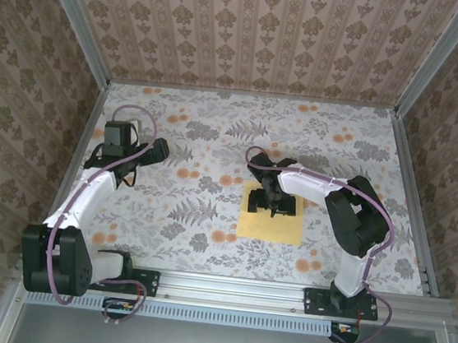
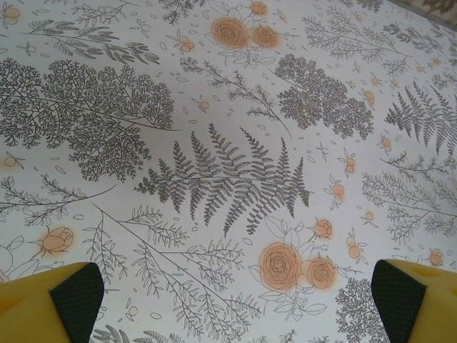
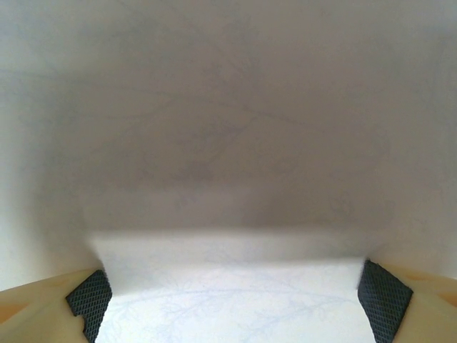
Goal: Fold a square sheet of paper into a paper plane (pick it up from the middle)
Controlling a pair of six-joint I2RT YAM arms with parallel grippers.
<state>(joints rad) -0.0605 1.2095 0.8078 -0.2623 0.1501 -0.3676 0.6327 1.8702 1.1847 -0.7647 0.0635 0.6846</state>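
Yellow square sheet of paper (image 1: 271,226) lies on the table (image 1: 216,137), right of middle. Right gripper (image 1: 275,203) stands on its far half, jaws wide, gripping nothing; left gripper (image 1: 121,138), near the left edge, is wide open and empty.

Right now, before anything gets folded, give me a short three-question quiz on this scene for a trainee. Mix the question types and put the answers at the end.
1. True or false: the pale-yellow square sheet of paper is already folded into a pointed dart.
2. Multiple choice: whose jaws hang over that sheet? A) the left arm's, B) the right arm's, C) both arms'.
3. Fill in the blank: the left arm's jaws hang ___ over the white floral-print tabletop.

Key:
1. False. It lies as a flat square.
2. B. The right arm's jaws are over it, spread wide.
3. Open.
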